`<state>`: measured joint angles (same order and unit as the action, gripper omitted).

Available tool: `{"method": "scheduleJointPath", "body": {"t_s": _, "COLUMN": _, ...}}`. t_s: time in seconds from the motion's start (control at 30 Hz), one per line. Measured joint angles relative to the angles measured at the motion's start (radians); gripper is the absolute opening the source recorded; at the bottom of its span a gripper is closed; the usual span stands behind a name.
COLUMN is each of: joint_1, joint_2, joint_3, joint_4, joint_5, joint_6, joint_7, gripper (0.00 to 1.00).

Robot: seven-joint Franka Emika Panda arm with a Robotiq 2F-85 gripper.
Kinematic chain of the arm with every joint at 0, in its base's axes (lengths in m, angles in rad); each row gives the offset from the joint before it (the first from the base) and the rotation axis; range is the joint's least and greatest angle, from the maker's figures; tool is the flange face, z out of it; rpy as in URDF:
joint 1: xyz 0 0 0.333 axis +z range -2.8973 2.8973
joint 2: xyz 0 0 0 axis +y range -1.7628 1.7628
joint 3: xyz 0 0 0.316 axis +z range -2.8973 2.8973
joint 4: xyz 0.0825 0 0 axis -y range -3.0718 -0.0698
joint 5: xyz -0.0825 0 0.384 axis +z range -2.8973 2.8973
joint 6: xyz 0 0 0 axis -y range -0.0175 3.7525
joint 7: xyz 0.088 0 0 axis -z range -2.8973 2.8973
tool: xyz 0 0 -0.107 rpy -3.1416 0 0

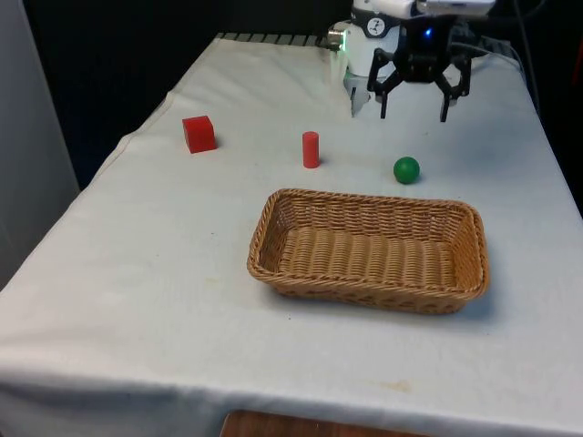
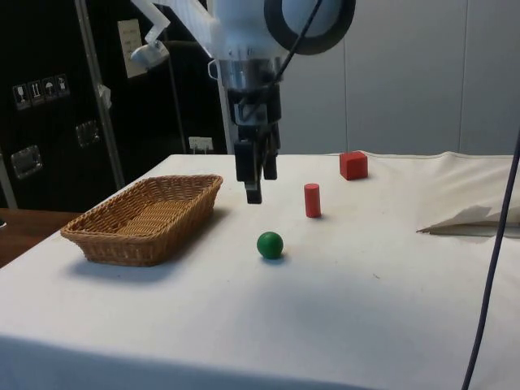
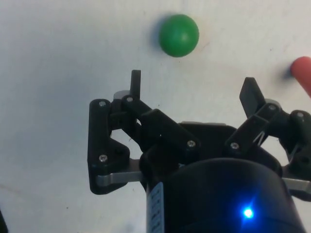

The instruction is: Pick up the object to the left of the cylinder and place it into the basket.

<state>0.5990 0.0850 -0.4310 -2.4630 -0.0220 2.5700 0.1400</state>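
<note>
A black two-finger pincer [image 1: 414, 114] hangs in the air above the white-clothed table [image 1: 137, 273], its fingers spread wide and holding nothing. Just below and in front of it, a green ball [image 1: 406, 169] rests on the cloth. Toward the front view's left of the ball stands a small red cylinder [image 1: 311, 149], upright. Farther to the front view's left, well apart from the pincer, sits a red cube [image 1: 199, 134], untouched. A woven wicker basket [image 1: 273, 228] lies nearer the camera, empty. No readable writing appears on any object.
</note>
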Motion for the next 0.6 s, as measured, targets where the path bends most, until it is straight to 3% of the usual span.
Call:
{"method": "scheduleJointPath", "body": {"t_s": 0.3, "joint_1": 0.000, "joint_2": 0.051, "joint_3": 0.002, "joint_4": -0.021, "joint_5": 0.007, "joint_6": 0.075, "joint_7": 0.000, "gripper": 1.00}}
{"method": "scheduleJointPath", "body": {"t_s": 0.6, "joint_1": -0.002, "joint_2": 0.094, "joint_3": 0.003, "joint_4": -0.034, "joint_5": 0.088, "joint_6": 0.137, "joint_7": -0.062, "gripper": 1.00}}
